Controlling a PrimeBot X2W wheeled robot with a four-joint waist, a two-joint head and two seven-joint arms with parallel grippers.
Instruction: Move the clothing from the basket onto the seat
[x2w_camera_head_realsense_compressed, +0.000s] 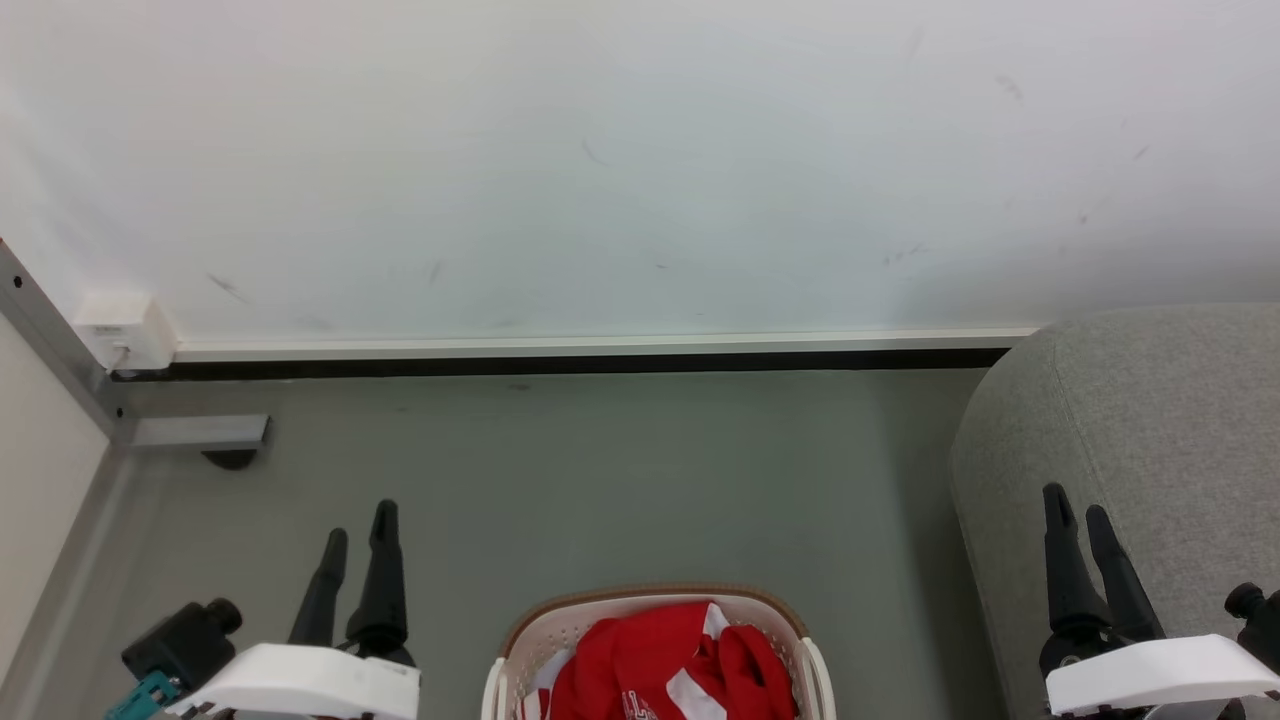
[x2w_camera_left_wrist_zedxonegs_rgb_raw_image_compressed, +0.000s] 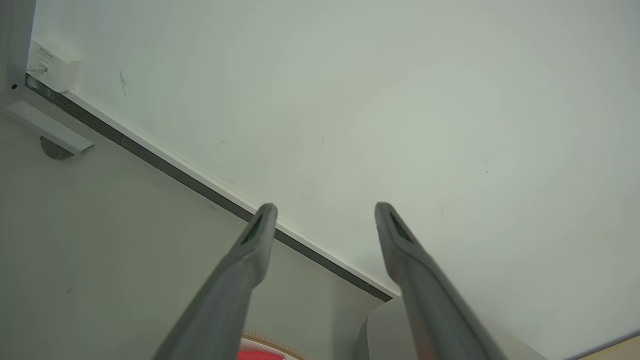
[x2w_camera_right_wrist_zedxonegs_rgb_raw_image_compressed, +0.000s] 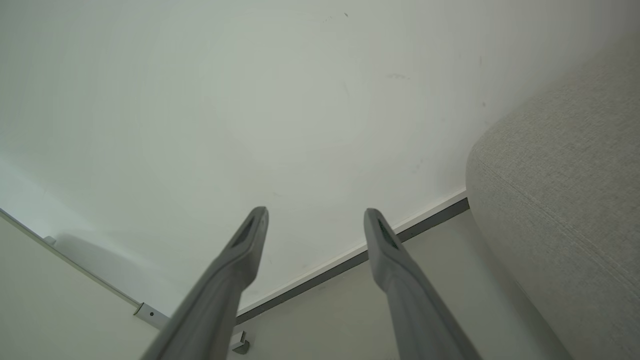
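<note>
- I see the clothing, red with white stripes, lying crumpled inside the basket.
- The basket, cream, perforated and brown-rimmed, stands on the floor.
- The seat, of light-grey fabric, is at its right.

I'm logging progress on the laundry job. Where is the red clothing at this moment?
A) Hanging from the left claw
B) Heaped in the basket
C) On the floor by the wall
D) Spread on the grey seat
B: the clothing lies heaped inside the basket, while the left claw and the right claw are both open and empty, and the visible part of the seat carries no red.
</note>
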